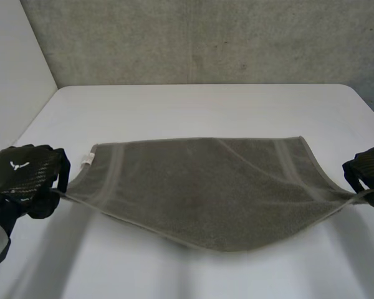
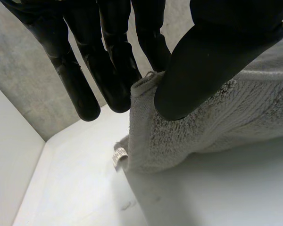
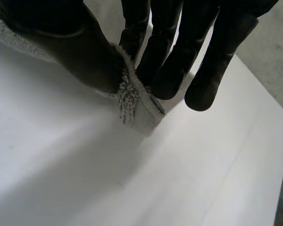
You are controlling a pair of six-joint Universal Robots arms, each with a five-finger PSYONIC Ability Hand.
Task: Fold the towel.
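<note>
left wrist view: unreadable label [image 2: 119, 157] on towel [image 2: 217, 122]

We look down on the table [image 1: 187, 106] from behind, both wrist cameras very near the towel [image 1: 206, 187] corners, which the head view shares.

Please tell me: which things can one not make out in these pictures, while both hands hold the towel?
- Head view: the right hand is partly cut off by the picture's edge.
- Head view: the table beneath the raised towel is hidden by the towel itself.
- Left wrist view: the print on the white label is too small to read.
- Left wrist view: the left hand covers the pinched corner with its thumb.
</note>
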